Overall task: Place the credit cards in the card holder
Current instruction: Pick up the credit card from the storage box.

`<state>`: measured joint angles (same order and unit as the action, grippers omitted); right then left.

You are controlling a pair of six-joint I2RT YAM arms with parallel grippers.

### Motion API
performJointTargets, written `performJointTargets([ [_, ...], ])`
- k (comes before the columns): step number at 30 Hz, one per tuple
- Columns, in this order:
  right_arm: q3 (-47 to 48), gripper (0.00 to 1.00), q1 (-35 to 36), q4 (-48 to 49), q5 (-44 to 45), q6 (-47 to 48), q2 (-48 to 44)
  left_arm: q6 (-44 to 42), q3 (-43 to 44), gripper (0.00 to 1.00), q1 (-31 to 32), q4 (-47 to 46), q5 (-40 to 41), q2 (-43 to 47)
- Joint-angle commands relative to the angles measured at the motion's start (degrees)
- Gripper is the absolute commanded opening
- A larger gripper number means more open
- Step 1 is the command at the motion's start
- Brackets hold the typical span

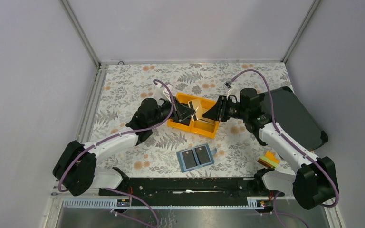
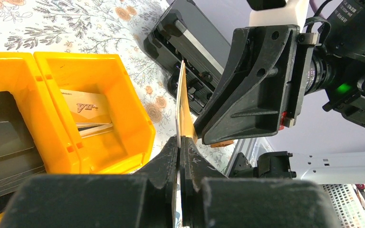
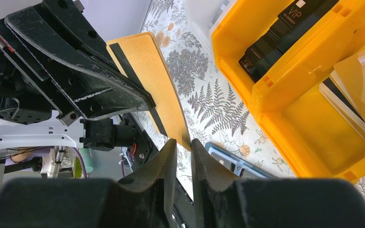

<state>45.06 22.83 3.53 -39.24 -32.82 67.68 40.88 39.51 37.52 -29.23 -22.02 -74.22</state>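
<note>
The tan card (image 3: 158,83) hangs in the air over the orange bin (image 1: 208,128), at the centre of the table in my overhead view. The left gripper (image 2: 179,140) is clenched on the middle of one long edge. One corner dips into the narrow gap of the right gripper (image 3: 180,145), and I cannot tell whether those fingers actually pinch it. In the right wrist view the card's long axis runs from 11 o'clock to 5 o'clock, with a black stripe along one long edge. From the left wrist I see it edge-on, pointing to 12 o'clock. Dark cards (image 3: 271,42) lie in the bin below. The card holder (image 1: 186,168) lies open at 6 o'clock from the bin, two dark cards in it; the black hard case (image 1: 297,116) sits at 3 o'clock.
</note>
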Motion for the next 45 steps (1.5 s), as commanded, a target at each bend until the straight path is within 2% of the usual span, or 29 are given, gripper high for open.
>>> performJointTargets([
  [1,0.8,0.22,0.8,9.3,-7.4,-3.2,-1.2,-1.4,1.0,0.0,0.2,-0.6,1.8,-0.1],
  [10,-3.4,0.2,0.8,22.6,-11.3,-7.1,-1.3,4.1,-2.0,0.0,0.1,-8.2,-7.5,0.2],
  [22,-6.6,0.0,0.3,29.0,-12.3,-9.0,-3.0,5.7,-2.3,0.0,-1.1,-10.0,-9.9,-1.9],
  [33,-9.5,0.0,-0.6,39.1,-14.8,-11.7,-3.5,5.6,-0.5,0.0,-1.9,-10.5,-12.8,-4.7],
  [38,-9.2,0.11,-0.6,40.9,-15.4,-13.5,-2.9,5.9,-0.2,0.0,-1.9,-11.0,-12.8,-5.4],
  [45,-8.8,0.15,-0.6,40.9,-14.9,-14.1,-1.7,6.1,0.0,0.0,-1.9,-11.4,-12.7,-5.9],
])
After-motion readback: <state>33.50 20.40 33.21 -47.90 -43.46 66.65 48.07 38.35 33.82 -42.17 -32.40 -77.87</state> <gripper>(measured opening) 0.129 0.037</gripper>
